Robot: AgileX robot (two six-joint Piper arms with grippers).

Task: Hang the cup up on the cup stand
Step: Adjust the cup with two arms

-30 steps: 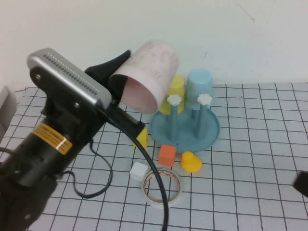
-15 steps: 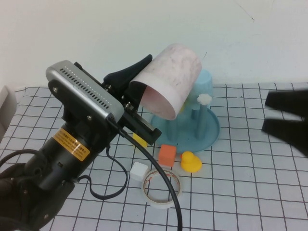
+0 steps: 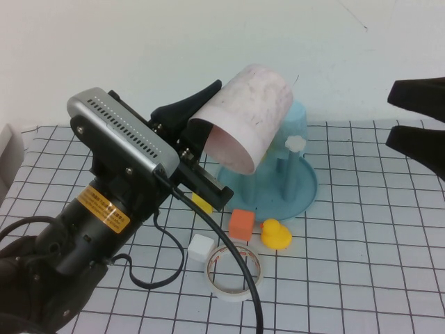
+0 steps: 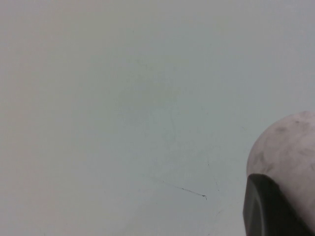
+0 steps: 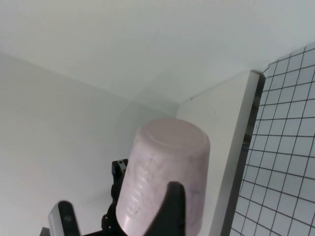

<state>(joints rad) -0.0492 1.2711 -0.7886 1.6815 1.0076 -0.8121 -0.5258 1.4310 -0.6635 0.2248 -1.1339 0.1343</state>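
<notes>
The pale pink speckled cup (image 3: 247, 115) hangs tilted in the air in the high view, its mouth facing down and left. My left gripper (image 3: 198, 132) is shut on its rim, just left of the cup stand (image 3: 300, 192), a teal tray with blue pegs and a white flower cap (image 3: 296, 142). The cup covers the stand's left side. My right gripper (image 3: 417, 120) hovers at the right edge, open and empty, level with the cup. The right wrist view shows the cup (image 5: 165, 172) bottom-on behind one dark finger (image 5: 172, 209). The left wrist view shows the cup (image 4: 290, 145) beside one finger (image 4: 270, 209).
A light blue cup (image 3: 300, 120) sits upside down on a rear peg. In front of the stand lie an orange cube (image 3: 242, 224), a yellow duck (image 3: 276, 234), a white cube (image 3: 200, 247), a tape roll (image 3: 234, 271) and a yellow block (image 3: 202, 203). The left arm's cable trails over the tape.
The left arm carried the pink cup right toward the stand, then held still. The right gripper came in from the right edge, opened wide and rose.
</notes>
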